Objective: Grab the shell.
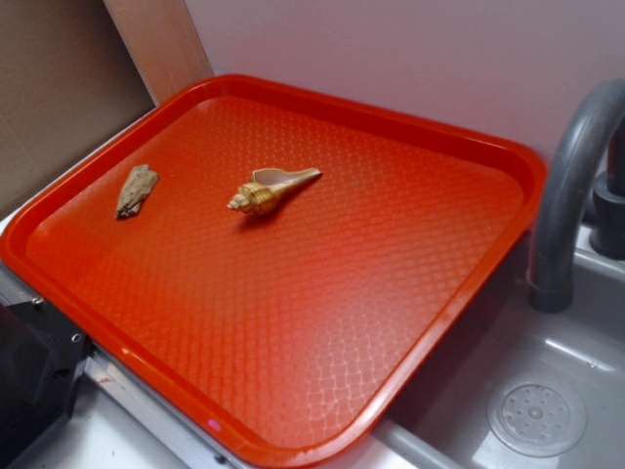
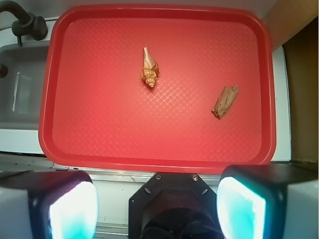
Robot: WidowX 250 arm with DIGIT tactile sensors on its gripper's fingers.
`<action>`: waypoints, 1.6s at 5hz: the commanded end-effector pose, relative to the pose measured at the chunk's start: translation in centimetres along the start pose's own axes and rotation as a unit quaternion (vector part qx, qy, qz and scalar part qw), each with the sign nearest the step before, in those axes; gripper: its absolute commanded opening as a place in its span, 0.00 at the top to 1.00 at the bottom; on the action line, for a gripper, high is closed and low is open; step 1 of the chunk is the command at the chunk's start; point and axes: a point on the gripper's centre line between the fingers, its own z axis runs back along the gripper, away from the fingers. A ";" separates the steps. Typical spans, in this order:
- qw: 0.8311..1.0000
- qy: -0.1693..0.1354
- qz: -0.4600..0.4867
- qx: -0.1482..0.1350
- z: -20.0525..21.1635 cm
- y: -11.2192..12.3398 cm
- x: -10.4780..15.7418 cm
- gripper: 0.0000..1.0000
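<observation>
1 golden ridged shell (image 1: 270, 191) (cream mouth) lies untouched; claw (image 2: 157, 209) spread wide.

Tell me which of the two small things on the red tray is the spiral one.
The golden-tan spiral conch shell near the tray's middle; the other is a flat, rough beige-brown fragment.

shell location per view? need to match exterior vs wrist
Exterior: the shell lies on the red tray, left of centre in the upper half, tail pointing right.
Wrist: the shell sits just left of centre in the upper part, tail pointing up, well beyond the open gripper.
Shared landmark: the rough beige fragment, left of the shell in exterior, right of it in wrist.
</observation>
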 end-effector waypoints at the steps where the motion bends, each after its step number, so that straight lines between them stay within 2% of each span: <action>1: 1.000 0.000 0.000 0.000 0.0 0.0 0.0 0.00; 2: 1.000 -0.006 0.012 -0.002 -0.7 -0.6 2.0 0.00; 3: 0.999 -0.023 0.046 0.016 -1.6 -1.3 5.1 0.00; 4: 0.999 -0.028 0.027 -0.002 -3.9 -2.1 7.8 0.00; 5: 0.999 -0.029 -0.001 0.022 -7.9 -3.1 10.6 0.00; 6: 0.999 -0.033 -0.001 0.028 -10.7 -2.5 12.7 0.00; 7: 0.998 -0.019 -0.011 0.050 -13.6 -2.5 13.4 0.00; 8: 0.998 0.000 -0.019 0.061 -16.6 -1.4 13.5 0.00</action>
